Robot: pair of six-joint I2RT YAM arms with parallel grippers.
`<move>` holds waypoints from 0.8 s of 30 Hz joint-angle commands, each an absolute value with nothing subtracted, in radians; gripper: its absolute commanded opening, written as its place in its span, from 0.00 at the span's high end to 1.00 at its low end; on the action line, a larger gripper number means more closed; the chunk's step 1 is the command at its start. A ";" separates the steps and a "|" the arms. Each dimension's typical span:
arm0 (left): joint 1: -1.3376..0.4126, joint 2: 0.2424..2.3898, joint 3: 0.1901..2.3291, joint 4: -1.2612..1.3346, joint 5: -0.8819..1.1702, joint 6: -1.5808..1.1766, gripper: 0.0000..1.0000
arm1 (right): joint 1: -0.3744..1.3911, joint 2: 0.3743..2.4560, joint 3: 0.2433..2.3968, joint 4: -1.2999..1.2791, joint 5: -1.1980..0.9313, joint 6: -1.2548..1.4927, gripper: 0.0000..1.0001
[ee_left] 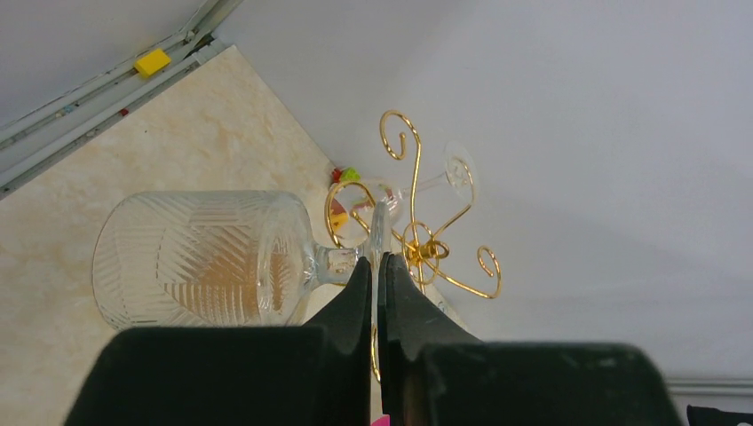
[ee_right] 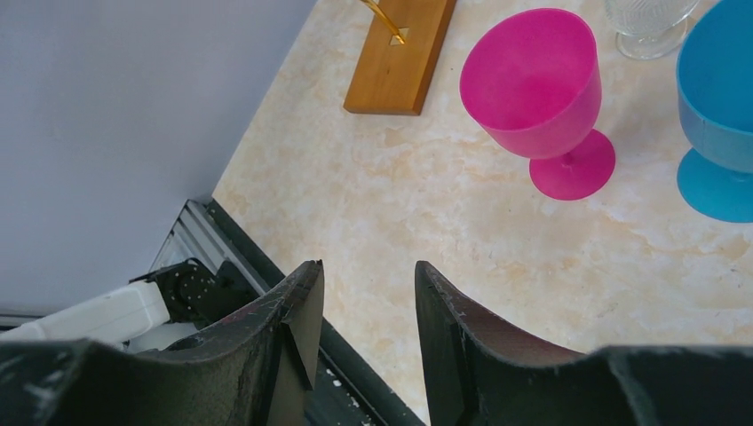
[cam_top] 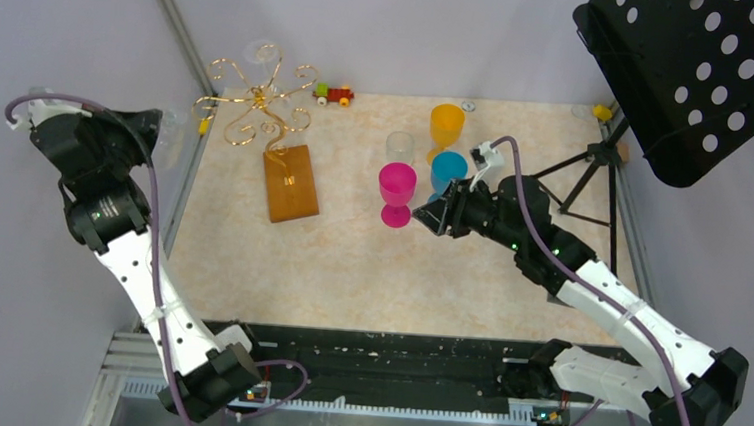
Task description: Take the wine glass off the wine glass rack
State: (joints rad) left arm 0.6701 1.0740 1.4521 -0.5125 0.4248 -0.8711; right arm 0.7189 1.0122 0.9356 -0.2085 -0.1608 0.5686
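Far left: left gripper pinched tight on the foot end of a clear ribbed wine glass. The glass is carried sideways, bowl pointing away from the rack. Judged already off its hook, since it hangs by the table's left edge beside the wine glass rack, though foot and one gold curl overlap in the wrist view.

Rack upright on its wooden base. A second clear glass hangs from a far arm.

Centre: pink goblet, blue goblet and orange goblet stand grouped, likely parked there.

Right gripper: jaws apart, empty, well above the table near the pink goblet, apparently waiting.

Far right: black music stand.
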 commanded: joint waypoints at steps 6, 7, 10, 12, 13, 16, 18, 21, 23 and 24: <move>0.676 0.886 1.364 -0.609 0.544 -0.792 1.00 | 0.712 1.045 0.956 -0.140 -0.203 0.555 0.54; 0.676 0.871 1.360 -0.623 0.551 -0.781 1.00 | 0.712 1.050 0.957 -0.136 -0.207 0.556 0.54; 0.664 0.834 1.368 -0.676 0.567 -0.768 1.00 | 0.712 1.060 0.956 -0.127 -0.220 0.565 0.54; 0.650 0.814 1.367 -0.681 0.600 -0.781 1.00 | 0.712 1.066 0.954 -0.119 -0.229 0.573 0.54; 0.644 0.806 1.370 -0.689 0.612 -0.788 1.00 | 0.712 1.068 0.954 -0.118 -0.232 0.576 0.54; 0.628 0.787 1.377 -0.700 0.647 -0.803 1.00 | 0.712 1.074 0.954 -0.109 -0.240 0.585 0.54; 0.616 0.776 1.373 -0.696 0.685 -0.824 1.00 | 0.712 1.079 0.954 -0.101 -0.245 0.593 0.54; 0.589 0.768 1.357 -0.670 0.752 -0.867 1.00 | 0.712 1.093 0.956 -0.088 -0.255 0.604 0.53; 0.571 0.765 1.325 -0.620 0.795 -0.902 1.00 | 0.712 1.102 0.959 -0.078 -0.269 0.607 0.52; 0.560 0.767 1.307 -0.594 0.810 -0.919 1.00 | 0.712 1.106 0.961 -0.074 -0.276 0.608 0.51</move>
